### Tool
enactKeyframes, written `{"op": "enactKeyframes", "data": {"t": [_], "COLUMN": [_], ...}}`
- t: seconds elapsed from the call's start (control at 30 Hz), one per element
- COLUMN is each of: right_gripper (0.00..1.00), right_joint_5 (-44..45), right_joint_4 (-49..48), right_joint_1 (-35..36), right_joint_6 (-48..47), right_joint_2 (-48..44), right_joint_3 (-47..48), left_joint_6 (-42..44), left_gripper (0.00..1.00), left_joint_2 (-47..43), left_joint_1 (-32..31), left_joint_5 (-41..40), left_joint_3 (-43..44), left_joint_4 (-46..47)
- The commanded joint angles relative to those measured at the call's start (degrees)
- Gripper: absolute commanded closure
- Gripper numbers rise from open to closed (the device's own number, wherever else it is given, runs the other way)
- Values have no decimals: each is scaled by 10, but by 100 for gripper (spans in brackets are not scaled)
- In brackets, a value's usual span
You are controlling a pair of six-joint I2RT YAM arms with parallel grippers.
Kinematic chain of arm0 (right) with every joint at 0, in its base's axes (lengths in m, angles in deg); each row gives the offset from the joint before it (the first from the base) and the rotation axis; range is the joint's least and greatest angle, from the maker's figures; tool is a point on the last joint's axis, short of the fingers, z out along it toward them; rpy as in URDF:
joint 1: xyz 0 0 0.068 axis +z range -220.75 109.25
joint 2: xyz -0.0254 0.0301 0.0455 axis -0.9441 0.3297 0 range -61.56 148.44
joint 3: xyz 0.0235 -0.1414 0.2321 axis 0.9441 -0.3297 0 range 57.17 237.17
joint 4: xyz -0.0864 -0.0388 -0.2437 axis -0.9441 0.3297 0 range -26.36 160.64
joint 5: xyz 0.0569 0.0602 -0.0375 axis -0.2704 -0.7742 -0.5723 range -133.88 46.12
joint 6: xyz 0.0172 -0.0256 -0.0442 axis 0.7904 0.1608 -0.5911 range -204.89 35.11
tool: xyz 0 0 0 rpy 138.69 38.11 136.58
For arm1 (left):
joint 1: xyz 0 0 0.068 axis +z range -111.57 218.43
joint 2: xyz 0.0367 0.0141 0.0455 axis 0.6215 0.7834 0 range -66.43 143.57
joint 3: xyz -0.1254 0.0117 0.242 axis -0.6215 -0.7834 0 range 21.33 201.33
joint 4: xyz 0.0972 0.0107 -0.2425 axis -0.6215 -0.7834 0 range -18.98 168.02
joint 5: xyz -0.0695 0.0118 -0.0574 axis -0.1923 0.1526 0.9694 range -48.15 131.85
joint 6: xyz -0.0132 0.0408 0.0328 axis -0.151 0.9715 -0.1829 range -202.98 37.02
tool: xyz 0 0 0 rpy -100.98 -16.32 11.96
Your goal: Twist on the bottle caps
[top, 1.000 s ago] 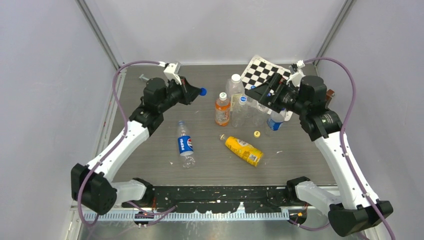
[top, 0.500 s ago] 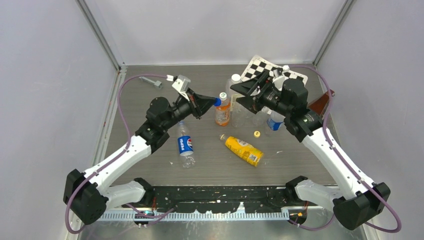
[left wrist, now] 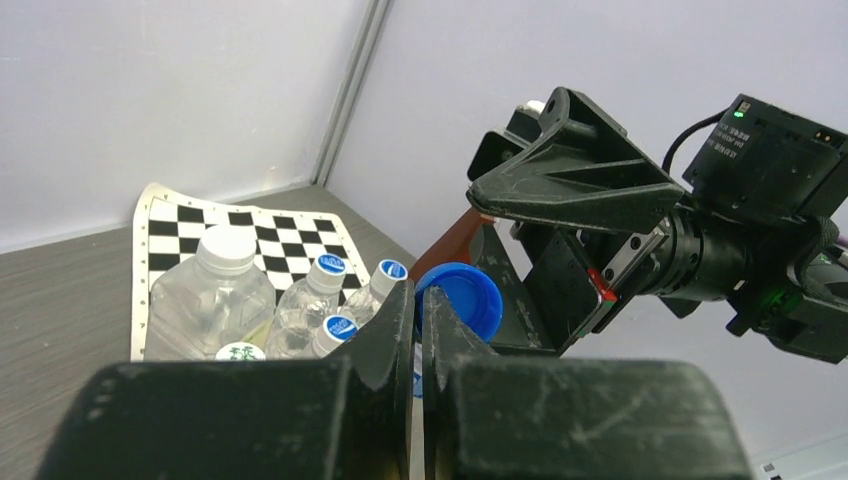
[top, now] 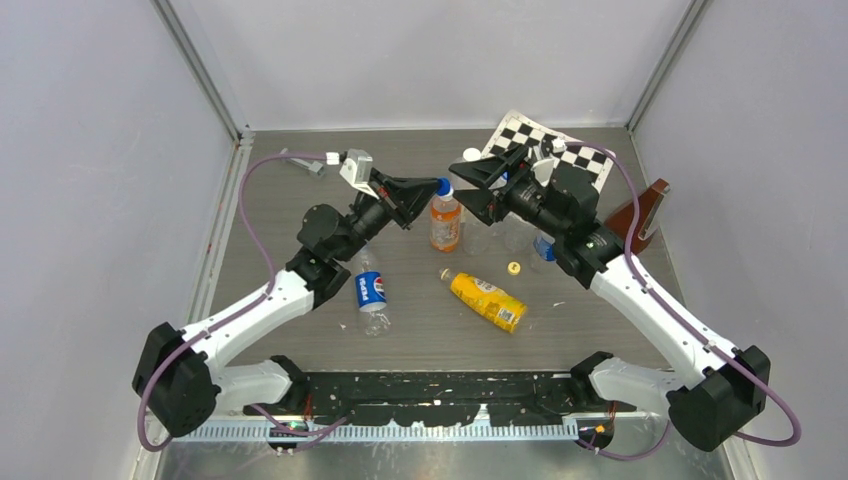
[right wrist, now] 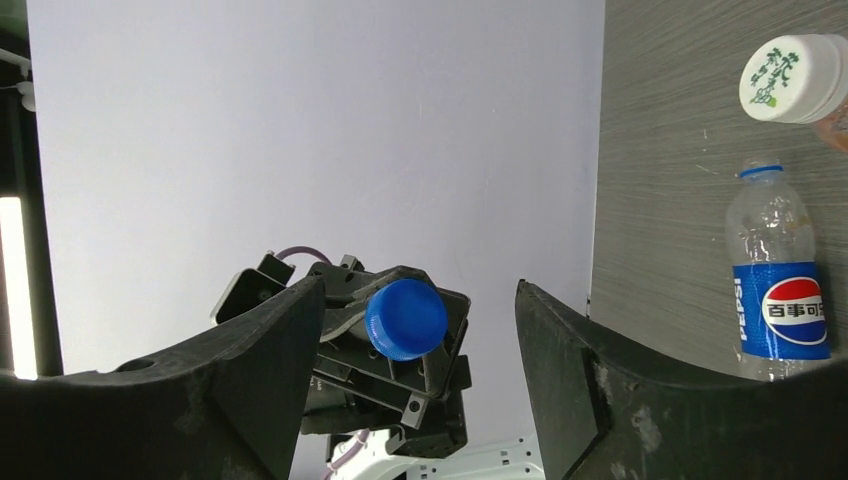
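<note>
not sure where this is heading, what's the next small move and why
Probably ease the open right gripper forward around the blue cap, which the left gripper pinches in mid-air facing it. The pepsi bottle lies capless on the table.

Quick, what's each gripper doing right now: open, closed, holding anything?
Left gripper: closed on the blue bottle cap, held up off the table.
Right gripper: open, holding nothing.

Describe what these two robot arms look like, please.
The left arm and right arm match: white shells, black joints, a looping purple cable each. The left end effector and right end effector are matte black, each with two wedge-shaped fingers.
</note>
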Motion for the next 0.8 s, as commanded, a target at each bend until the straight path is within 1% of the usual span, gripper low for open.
{"op": "enactKeyframes", "data": {"t": [0.0, 0.37, 0.77], "right_gripper": [26, 30, 42], "right_joint_5": [14, 15, 22], "right_joint_4": [-55, -69, -82], "right_joint_1": [6, 14, 15], "right_joint_6": [21, 28, 38], "right_joint_2": [3, 6, -2], "right_joint_3": [3, -3, -17], "left_joint_6": [-9, -30, -34], "left_gripper": [100, 100, 100], "left_joint_2": [11, 45, 56], "left_joint_1": [-6, -15, -20], "left_joint_5": [-29, -42, -54], "left_joint_3": [-6, -7, -20], "left_joint_4": [87, 157, 187]}}
